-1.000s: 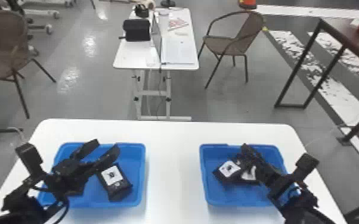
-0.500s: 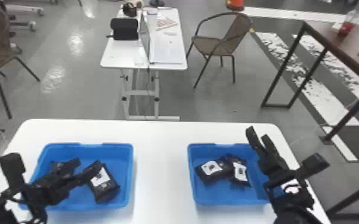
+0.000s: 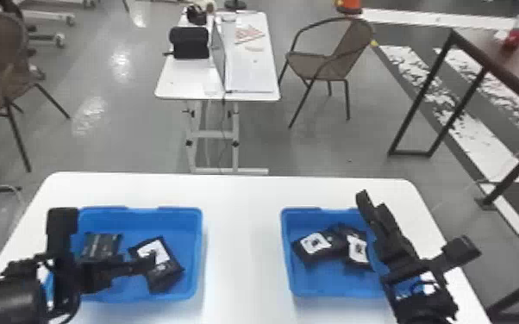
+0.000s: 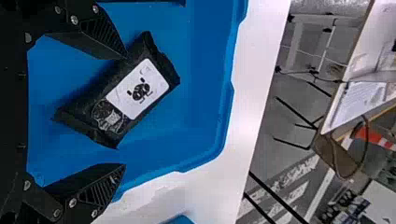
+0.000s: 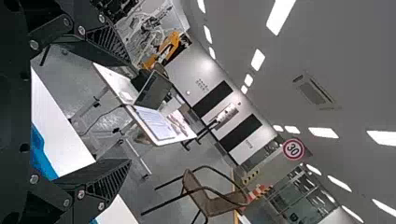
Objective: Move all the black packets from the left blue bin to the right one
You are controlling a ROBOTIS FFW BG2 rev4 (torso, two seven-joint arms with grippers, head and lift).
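My left gripper point(image 3: 144, 263) is over the left blue bin point(image 3: 142, 297), close above a black packet with a white label point(image 3: 166, 275). Another dark packet point(image 3: 101, 245) lies farther left in that bin. In the left wrist view, my left gripper point(image 4: 123, 112) stands open, its fingers apart on either side of the labelled packet point(image 4: 135, 93). Two black packets, one point(image 3: 317, 245) beside the other point(image 3: 357, 250), rest in the right blue bin point(image 3: 336, 291). My right gripper point(image 3: 370, 204) is raised over that bin's right side; in the right wrist view the gripper point(image 5: 130, 114) is open and holds nothing.
Both bins stand on a white table point(image 3: 241, 241), with a gap between them. Beyond its far edge are a smaller white desk point(image 3: 250, 64) with a laptop, a brown chair point(image 3: 327, 64) and, at the right, a dark-framed table point(image 3: 487, 60).
The left gripper has turned and moved in over the labelled packet. My right gripper has risen away from the packets in the right bin, leaving them there. The head view has shifted slightly.
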